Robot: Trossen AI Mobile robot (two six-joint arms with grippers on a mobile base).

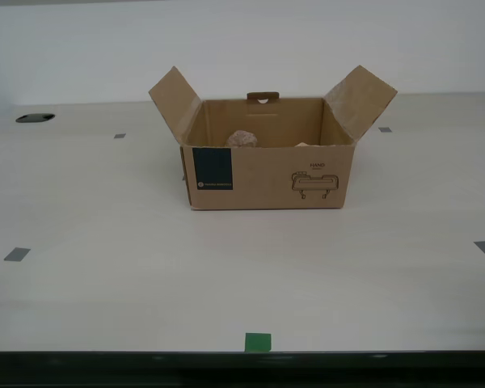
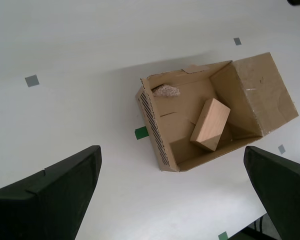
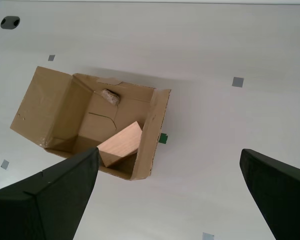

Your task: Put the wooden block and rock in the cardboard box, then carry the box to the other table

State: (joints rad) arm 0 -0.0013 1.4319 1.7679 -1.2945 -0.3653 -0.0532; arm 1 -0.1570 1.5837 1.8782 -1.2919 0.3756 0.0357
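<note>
The cardboard box (image 1: 267, 174) stands open on a pale table, side flaps spread and its blue label facing the exterior camera. Inside lie the rock (image 1: 242, 139) and the wooden block (image 2: 210, 124); only a pale sliver of the block tops the front wall in the exterior view. From above, the second wrist view shows the box (image 2: 152, 115) with the rock (image 2: 167, 91) in one corner. The first wrist view shows the box (image 3: 150, 130), rock (image 3: 110, 96) and block (image 3: 121, 142). My first gripper (image 3: 169, 155) and second gripper (image 2: 172, 160) hover high above, both open and empty. The other table is out of view.
The tabletop (image 1: 105, 283) has a dark front edge with a green tape square (image 1: 257, 342) on it. Grey tape marks (image 1: 17, 255) dot the surface, and a dark oval hole (image 1: 35, 118) sits at the back on the exterior view's left. No arm shows in the exterior view.
</note>
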